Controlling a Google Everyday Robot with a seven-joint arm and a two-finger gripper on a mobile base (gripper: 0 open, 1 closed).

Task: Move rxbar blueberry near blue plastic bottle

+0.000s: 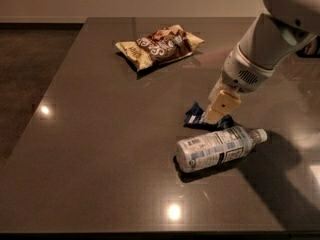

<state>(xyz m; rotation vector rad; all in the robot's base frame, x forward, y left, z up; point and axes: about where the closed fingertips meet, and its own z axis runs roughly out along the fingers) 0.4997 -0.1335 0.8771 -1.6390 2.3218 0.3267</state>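
Note:
The rxbar blueberry [193, 114], a small dark-blue wrapper, lies flat on the dark table just behind the blue plastic bottle [216, 148]. The bottle is clear with a white cap and a pale label, and lies on its side with the cap pointing right. My gripper [215, 115] reaches down from the upper right and hovers over the bar's middle, hiding part of it. The bar and the bottle are a short gap apart.
A yellow-and-brown chip bag [160, 45] lies at the back centre of the table [100, 134]. The table's left edge runs diagonally past a dark floor. My arm's shadow falls to the right of the bottle.

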